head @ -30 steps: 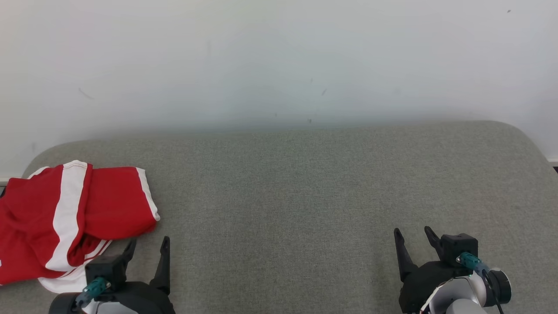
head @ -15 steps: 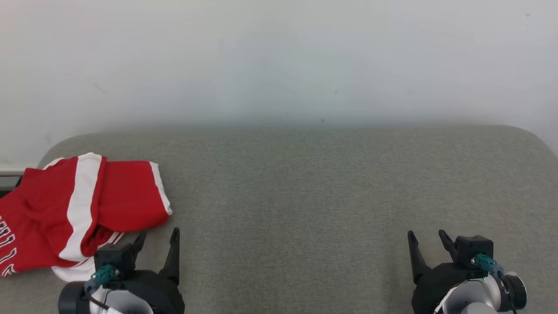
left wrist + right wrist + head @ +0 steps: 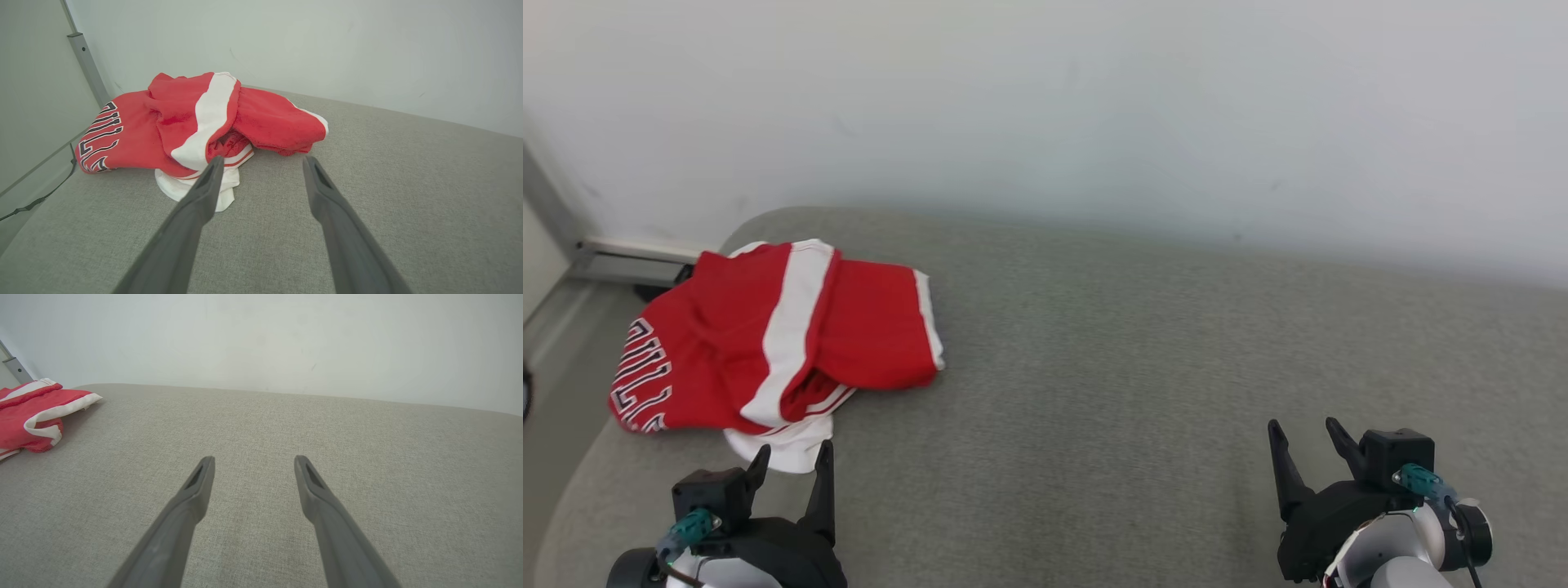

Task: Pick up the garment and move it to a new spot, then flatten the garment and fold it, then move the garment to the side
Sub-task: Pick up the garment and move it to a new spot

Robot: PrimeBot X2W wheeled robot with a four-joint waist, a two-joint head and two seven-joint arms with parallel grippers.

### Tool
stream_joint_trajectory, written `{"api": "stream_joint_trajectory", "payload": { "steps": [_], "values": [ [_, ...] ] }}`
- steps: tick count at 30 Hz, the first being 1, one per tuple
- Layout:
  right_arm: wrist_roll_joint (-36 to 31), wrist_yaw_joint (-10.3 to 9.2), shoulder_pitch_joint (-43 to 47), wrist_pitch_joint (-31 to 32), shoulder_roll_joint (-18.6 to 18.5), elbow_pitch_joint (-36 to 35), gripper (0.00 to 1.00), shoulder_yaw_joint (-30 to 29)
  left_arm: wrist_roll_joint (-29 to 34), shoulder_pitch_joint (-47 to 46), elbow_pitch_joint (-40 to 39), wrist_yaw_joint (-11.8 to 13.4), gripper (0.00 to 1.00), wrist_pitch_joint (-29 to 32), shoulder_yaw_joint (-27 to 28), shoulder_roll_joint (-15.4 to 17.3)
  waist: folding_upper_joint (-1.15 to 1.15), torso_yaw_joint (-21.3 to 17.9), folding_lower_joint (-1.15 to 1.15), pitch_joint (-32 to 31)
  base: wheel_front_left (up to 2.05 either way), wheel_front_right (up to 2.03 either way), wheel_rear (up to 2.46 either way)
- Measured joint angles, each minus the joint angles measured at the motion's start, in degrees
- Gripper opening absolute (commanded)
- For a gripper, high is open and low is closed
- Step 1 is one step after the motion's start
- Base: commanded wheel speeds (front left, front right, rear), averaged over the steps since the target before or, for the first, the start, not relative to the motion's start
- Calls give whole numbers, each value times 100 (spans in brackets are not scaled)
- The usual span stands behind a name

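Head view: grey fabric surface [image 3: 1143, 351] against pale wall [image 3: 1045, 98]; red-and-white garment [image 3: 866, 327] lies crumpled at far left end. Left wrist view: left jaws spread wide, empty, just short of garment [image 3: 269, 118]. Right wrist view: right jaws wide, empty, garment [image 3: 24, 416] well apart at left.

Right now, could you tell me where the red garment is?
In the head view, the red and white garment lies crumpled at the left end of the grey cushion, just ahead of the open left gripper.
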Motion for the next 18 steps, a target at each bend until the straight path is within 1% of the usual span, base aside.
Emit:
{"api": "stream_joint_trajectory", "payload": {
  "steps": [1, 2, 3, 4, 8, 12, 14, 18],
  "values": [
    [0, 0, 0, 0, 0, 0, 100, 0, 0, 0, 0, 0, 100, 0, 0, 0, 0, 0, 0, 0, 0, 0, 0],
    [0, 0, 12, 2, 0, -46, 100, -40, -7, -1, -4, 0, 100, 37, 8, -3, 0, 163, 0, -5, 0, 0, 0],
    [0, 0, 21, 2, 0, -73, 100, -67, -8, -5, -3, 1, 100, 67, 2, -14, 0, 244, 0, -7, 0, 0, 0],
    [0, 0, 21, 2, 0, -73, 100, -67, -8, -5, -3, 1, 100, 67, 2, -14, 0, 244, 0, -7, 0, 0, 0],
    [-1, 0, 138, 46, 15, -167, 100, -123, -11, -14, -4, 0, 100, 118, -45, -41, 0, 570, 0, -25, 0, 0, 0],
    [-24, 0, 128, 104, 81, -234, 100, -4, -25, 3, -25, 0, 100, 183, -9, 67, 0, 840, 0, -52, 0, 0, 0],
    [-42, 0, 130, 148, 126, -308, 100, 36, -25, 2, -24, -10, 100, 255, -23, 126, 0, 930, 0, -67, 0, 0, 0],
    [-54, 0, 139, 204, 133, -491, 100, 104, -40, -3, -27, -60, 100, 365, -104, 113, 0, 992, 0, -78, 0, 0, 0]
  ]
}}
